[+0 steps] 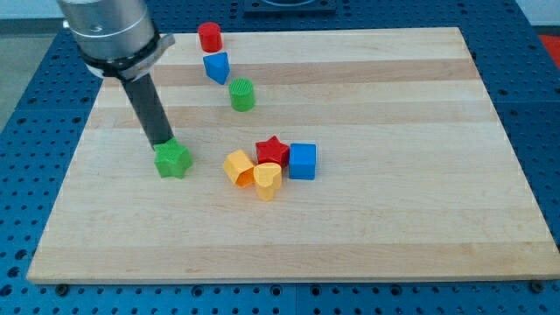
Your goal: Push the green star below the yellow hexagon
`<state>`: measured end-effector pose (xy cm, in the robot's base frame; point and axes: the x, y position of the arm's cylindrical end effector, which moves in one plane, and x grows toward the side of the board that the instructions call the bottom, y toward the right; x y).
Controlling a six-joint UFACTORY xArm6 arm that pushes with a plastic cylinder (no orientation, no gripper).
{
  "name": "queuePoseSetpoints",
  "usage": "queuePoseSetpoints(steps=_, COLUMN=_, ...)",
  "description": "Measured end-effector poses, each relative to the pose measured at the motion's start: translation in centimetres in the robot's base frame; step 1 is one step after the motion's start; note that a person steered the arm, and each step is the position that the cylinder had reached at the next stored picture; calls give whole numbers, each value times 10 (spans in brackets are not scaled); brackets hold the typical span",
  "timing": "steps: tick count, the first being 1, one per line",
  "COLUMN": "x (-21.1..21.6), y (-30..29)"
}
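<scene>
The green star (173,159) lies on the wooden board at the view's left of centre. My tip (163,143) stands right at the star's upper left edge, touching or nearly touching it. The yellow hexagon (238,166) lies to the star's right, at about the same height in the view. It sits in a cluster with a yellow heart (268,179), a red star (273,150) and a blue cube (303,161).
A red cylinder (209,37), a blue block (216,66) and a green cylinder (242,94) stand in a line near the view's top, right of the rod. The board's left edge (70,175) is near the green star.
</scene>
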<state>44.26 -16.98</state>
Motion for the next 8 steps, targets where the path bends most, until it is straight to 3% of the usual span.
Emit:
queuePoseSetpoints(steps=2, x=19, y=37)
queuePoseSetpoints(steps=4, x=-9, y=4)
queuePoseSetpoints(steps=6, x=6, y=-30)
queuePoseSetpoints(steps=8, x=45, y=13)
